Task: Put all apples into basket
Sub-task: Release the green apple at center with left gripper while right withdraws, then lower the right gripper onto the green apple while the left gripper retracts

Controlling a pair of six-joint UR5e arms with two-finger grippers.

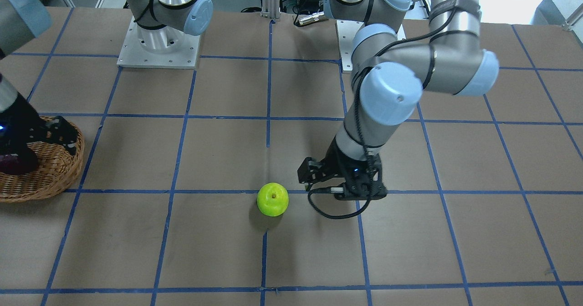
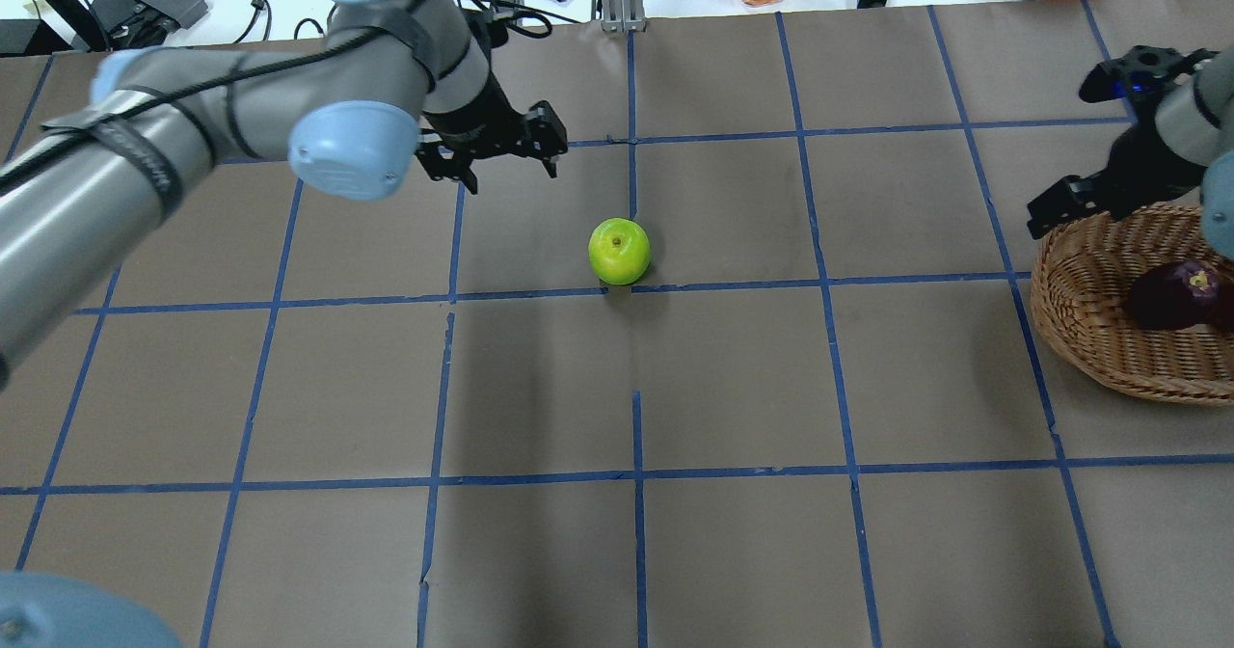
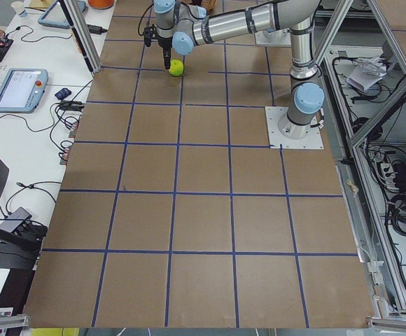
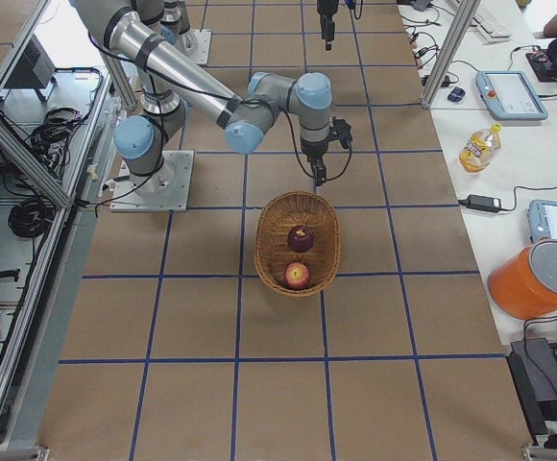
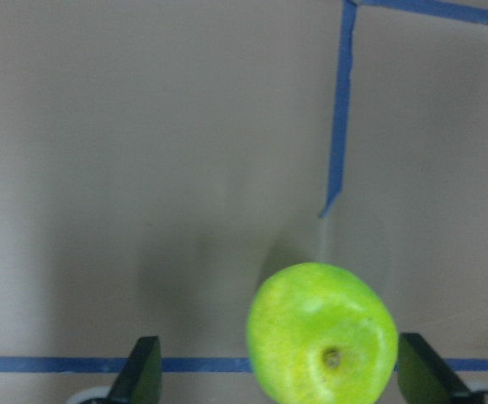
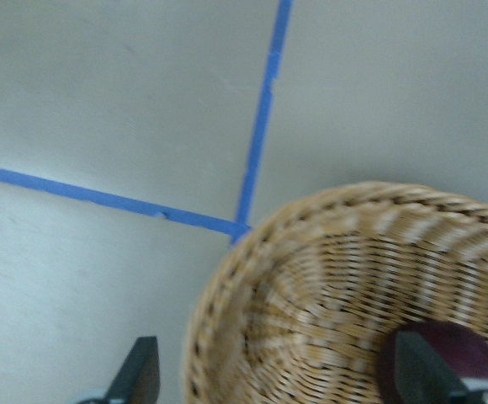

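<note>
Overhead exterior view: a lime-green apple (image 2: 619, 251) sits stem up on the brown table (image 2: 733, 388), touching a blue tape line near the middle. The left gripper (image 2: 511, 168) is just to its far left, not touching it. In the left wrist view its jaws stand wide, and the apple fills most of the gap between the two fingertips (image 5: 143, 374), closer to the right-hand one.

At the right edge of the overhead view lies the wicker basket (image 2: 1089, 339). It holds a dark purple apple (image 2: 1171, 296) and, as the exterior right view shows, a red apple (image 4: 298, 276) just beside it. The right gripper (image 6: 282, 374) is over the basket's far-left rim. Its jaws are spread wide and hold nothing, with one fingertip over the table outside the rim and the other beside the purple apple.
</note>
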